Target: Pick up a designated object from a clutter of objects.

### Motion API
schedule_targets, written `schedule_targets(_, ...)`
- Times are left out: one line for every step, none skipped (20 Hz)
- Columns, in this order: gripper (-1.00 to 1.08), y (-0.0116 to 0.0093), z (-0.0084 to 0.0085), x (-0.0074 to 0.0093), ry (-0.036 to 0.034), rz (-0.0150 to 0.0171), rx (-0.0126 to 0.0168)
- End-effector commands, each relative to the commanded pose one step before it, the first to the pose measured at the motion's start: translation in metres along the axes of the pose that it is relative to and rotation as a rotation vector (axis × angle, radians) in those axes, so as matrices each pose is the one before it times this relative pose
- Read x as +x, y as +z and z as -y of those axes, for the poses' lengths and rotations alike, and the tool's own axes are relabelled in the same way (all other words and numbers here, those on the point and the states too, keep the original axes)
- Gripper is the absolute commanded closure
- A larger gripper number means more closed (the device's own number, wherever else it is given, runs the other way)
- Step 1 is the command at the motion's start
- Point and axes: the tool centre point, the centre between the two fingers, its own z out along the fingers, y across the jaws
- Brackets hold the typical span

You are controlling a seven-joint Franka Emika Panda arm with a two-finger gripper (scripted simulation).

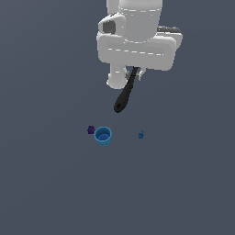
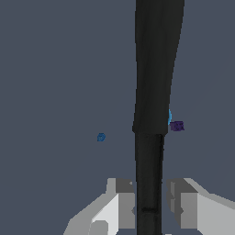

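**Spatula held above the clutter**

Grey fingers [image 2: 121, 204] of the gripper [image 2: 149, 204] sit closest to the wrist camera, pressed against both sides of the black spatula [image 2: 153, 69], so the tool is clamped on its shaft. From the exterior view, the spatula [image 1: 125, 94] hangs at a slant below the white arm, its rounded handle end pointing down toward the floor and its head hidden behind the hand. It appears clear of the ground, though its height cannot be judged with certainty.

Below and apart from it lie the leftovers of the clutter: a small blue cup [image 1: 103, 136], a tiny purple piece [image 1: 91, 130] just beside the cup, and a tiny blue piece [image 1: 141, 134] further toward the exterior view's right.

Since the grasp looks far from the spatula's middle, the long free end may swing or pivot. A steady, slow, vertical lift with firm squeeze should keep it from rotating or slipping.
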Motion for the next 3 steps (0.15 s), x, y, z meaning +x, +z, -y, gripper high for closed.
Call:
schedule_targets(1.08,0.00023,0.00025,0.00057,0.00002,-0.0007,0.00015)
schedule_targets(1.08,0.00072,0.00007,0.00008,0.0,0.0,0.0)
schedule_targets(1.08,0.00025,0.00002,0.00002,0.0,0.0,0.0)
